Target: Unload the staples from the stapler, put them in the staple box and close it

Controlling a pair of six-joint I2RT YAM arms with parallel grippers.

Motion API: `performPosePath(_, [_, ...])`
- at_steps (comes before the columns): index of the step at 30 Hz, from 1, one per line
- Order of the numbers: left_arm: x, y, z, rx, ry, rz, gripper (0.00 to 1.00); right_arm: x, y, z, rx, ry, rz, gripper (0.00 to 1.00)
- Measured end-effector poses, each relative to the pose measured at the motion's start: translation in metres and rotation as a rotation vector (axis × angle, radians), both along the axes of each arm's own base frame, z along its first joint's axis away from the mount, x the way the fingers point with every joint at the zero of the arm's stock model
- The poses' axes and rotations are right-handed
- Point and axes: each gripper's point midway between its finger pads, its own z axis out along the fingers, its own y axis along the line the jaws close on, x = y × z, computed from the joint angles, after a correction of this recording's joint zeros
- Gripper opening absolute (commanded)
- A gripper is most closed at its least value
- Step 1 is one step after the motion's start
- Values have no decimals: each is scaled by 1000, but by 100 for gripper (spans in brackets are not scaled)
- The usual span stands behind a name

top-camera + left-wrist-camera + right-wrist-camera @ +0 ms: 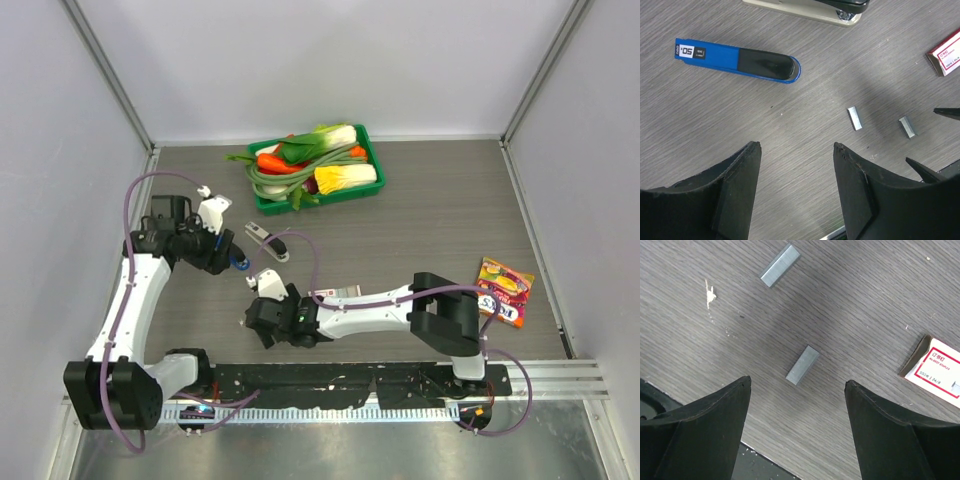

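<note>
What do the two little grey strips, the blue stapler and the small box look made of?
The staple strips look like bare metal: dull silver-grey, crisp folded edges. The blue stapler seems glossy plastic or painted metal; its black insert shows a sheen. The box looks like printed cardboard, brown and raw inside its open flap.

Bright even overhead light, soft shadows, sharp wrist views, slight glare
</note>
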Motion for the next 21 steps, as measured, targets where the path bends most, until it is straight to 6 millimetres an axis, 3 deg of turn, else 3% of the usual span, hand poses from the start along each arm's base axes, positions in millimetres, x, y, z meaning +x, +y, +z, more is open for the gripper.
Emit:
performPosePath(6, [-11, 1, 0, 10, -9, -14, 63, 1, 2, -16, -34, 9, -16, 56])
performPosePath(13, [-15, 1, -1, 14, -2, -21, 63, 4, 12, -24, -39, 8, -34, 48])
performPosePath(17, [-16, 1, -2, 19, -2, -30, 63, 5, 13, -24, -45, 6, -36, 37])
performPosePath(21, [-15, 2, -2, 23, -5, -36, 63, 6, 11, -24, -53, 2, -41, 35])
